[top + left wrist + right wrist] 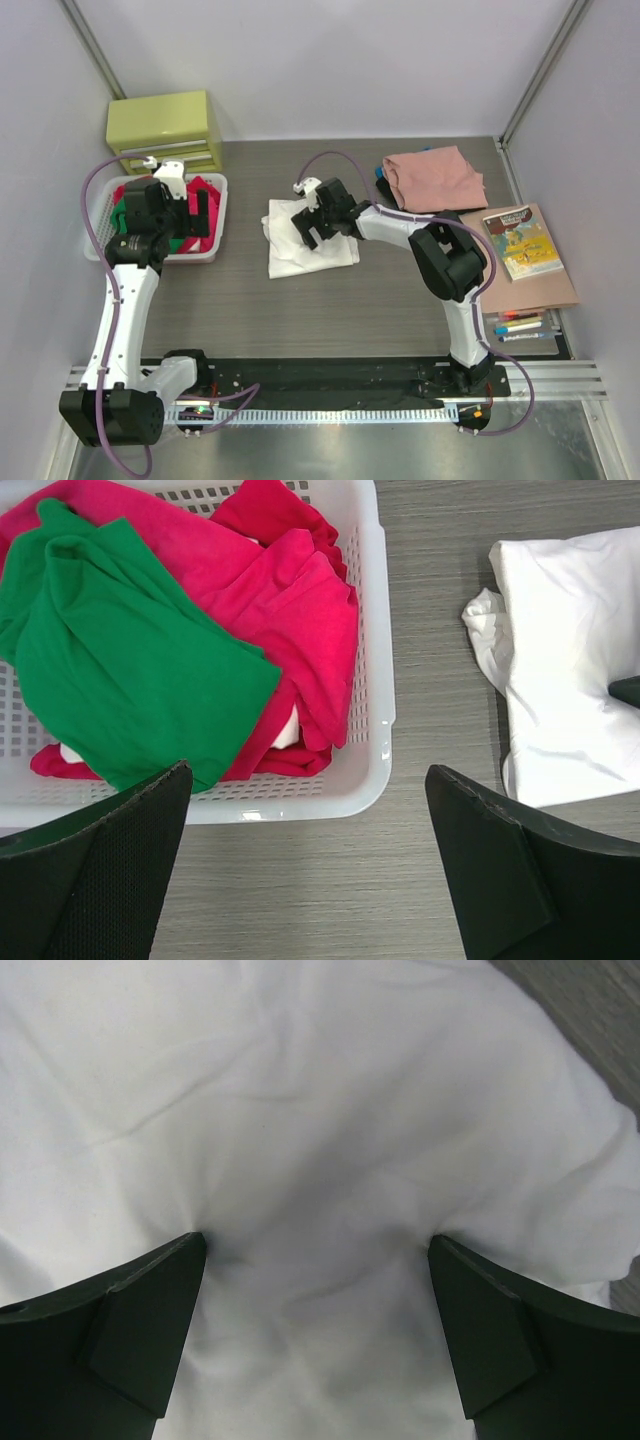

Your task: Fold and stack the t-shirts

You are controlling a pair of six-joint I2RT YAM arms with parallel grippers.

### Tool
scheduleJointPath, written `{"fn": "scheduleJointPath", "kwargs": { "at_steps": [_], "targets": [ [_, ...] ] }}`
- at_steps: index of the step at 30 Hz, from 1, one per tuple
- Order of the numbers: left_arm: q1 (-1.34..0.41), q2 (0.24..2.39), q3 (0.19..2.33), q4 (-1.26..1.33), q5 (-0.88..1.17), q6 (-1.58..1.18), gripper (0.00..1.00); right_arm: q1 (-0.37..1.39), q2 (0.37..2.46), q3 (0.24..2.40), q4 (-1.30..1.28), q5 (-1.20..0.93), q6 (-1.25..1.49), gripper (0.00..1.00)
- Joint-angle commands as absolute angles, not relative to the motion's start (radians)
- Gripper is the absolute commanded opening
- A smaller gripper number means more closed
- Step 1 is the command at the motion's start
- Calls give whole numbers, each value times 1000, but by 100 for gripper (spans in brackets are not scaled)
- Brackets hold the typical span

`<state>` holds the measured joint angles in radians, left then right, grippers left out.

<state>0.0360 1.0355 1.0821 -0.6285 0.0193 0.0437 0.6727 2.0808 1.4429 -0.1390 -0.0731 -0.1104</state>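
Soft matt cloth t-shirts, glossy plastic basket, grey wood-grain table.

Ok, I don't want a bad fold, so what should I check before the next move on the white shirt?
1. Right tool open: ok.
2. Right tool down on white shirt: ok, both fingers dent the cloth.
3. White shirt lying flat: not ok, bunched at one edge.
4. Left tool open and empty: ok, hovering by the basket.
5. Basket emptied: not ok, green shirt and magenta shirt inside.
6. Salmon shirt apart from the white one: ok.
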Motion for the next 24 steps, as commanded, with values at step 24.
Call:
{"fn": "scheduleJointPath", "kwargs": {
  "at_steps": [24],
  "targets": [
    [45,1011,1062,-597,112,51,100,640,1461,818,-196,-144,-64,100]
  ]
}}
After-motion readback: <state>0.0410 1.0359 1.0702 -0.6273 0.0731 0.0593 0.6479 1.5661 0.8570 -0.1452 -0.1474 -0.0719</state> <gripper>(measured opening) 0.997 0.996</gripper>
